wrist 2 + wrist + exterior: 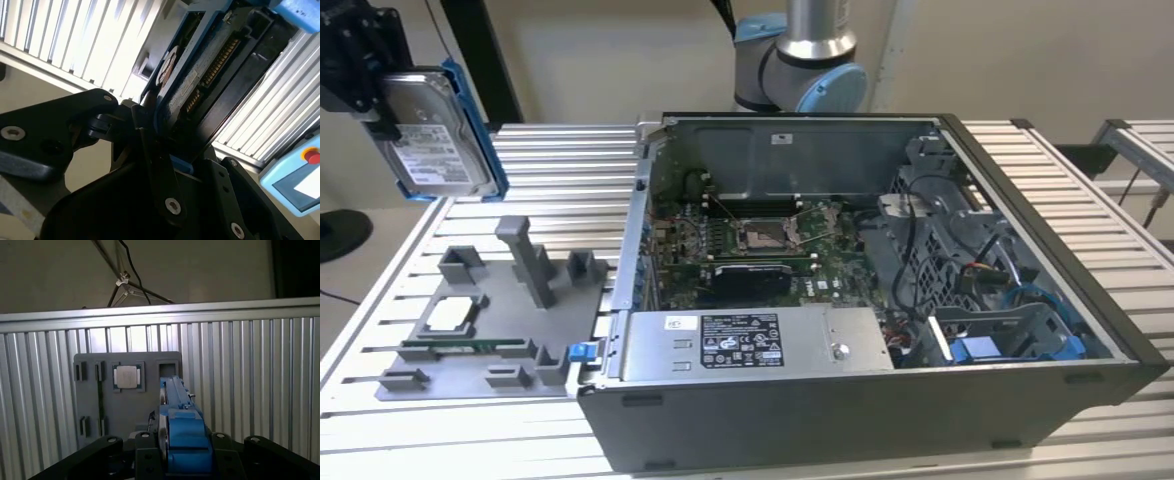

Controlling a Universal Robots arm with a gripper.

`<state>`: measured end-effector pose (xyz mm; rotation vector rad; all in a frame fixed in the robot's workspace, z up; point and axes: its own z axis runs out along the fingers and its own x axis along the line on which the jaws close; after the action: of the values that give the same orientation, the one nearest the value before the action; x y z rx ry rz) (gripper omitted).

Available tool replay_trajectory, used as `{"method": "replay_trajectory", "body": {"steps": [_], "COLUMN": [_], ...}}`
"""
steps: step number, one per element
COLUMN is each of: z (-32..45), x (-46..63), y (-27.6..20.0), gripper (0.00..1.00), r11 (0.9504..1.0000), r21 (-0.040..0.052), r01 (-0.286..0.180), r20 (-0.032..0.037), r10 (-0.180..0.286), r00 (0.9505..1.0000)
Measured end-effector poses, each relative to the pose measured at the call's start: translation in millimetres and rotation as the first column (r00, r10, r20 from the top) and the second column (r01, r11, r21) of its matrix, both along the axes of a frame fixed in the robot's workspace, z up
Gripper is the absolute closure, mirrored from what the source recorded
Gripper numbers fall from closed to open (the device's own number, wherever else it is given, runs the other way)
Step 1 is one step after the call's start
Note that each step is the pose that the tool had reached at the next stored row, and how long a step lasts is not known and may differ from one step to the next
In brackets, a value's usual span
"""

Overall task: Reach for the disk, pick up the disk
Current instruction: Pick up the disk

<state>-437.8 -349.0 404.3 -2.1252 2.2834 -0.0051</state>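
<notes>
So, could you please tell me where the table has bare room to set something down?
Bare slats lie on the table behind the grey tray, though the gripper holds the disk above that corner; also along the near edge before the tray, and at the exterior view's right of the computer case. The tray and the case's inside are crowded.

Open computer case (854, 405) sits on slatted table (567, 145). Fixture plate (454, 368) lies just beside it, on the exterior view's left. Chip (451, 314) lies in a pocket of the plate. Disk (438, 140), on edge, is clamped in gripper (390, 100), raised off the table behind the plate. Arm base (801, 60) stands behind the case.
</notes>
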Motion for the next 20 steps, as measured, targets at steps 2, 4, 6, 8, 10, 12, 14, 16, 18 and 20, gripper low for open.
{"method": "replay_trajectory", "body": {"steps": [2, 4, 6, 8, 10, 12, 14, 16, 18, 20], "z": [2.3, 4.3, 6.4, 8.4, 10.2, 12.5, 14.6, 17.2, 20.2, 23.5], "x": [0.0, 0.0, 0.0, 0.0, 0.0, 0.0, 0.0, 0.0, 0.0, 0.0], "y": [0.0, 0.0, 0.0, 0.0, 0.0, 0.0, 0.0, 0.0, 0.0, 0.0], "gripper": [1.0, 1.0, 1.0, 1.0, 1.0, 1.0, 1.0, 1.0, 1.0, 1.0], "r11": [1.0, 1.0, 1.0, 1.0, 1.0, 1.0, 1.0, 1.0, 1.0, 1.0], "r21": [-0.0001, 0.0, 0.0, 0.0, 0.0, -0.0001, 0.0, -0.0001, 0.0, -0.0001], "r01": [0.0, 0.0, 0.0, 0.0, 0.0, 0.0, 0.0, 0.0, 0.0, 0.0], "r20": [-0.0001, 0.0001, 0.0, 0.0, 0.0, -0.0001, 0.0001, -0.0001, 0.0, -0.0001], "r10": [0.0, 0.0, 0.0, 0.0, 0.0, 0.0, 0.0, 0.0, 0.0, 0.0], "r00": [1.0, 1.0, 1.0, 1.0, 1.0, 1.0, 1.0, 1.0, 1.0, 1.0]}}
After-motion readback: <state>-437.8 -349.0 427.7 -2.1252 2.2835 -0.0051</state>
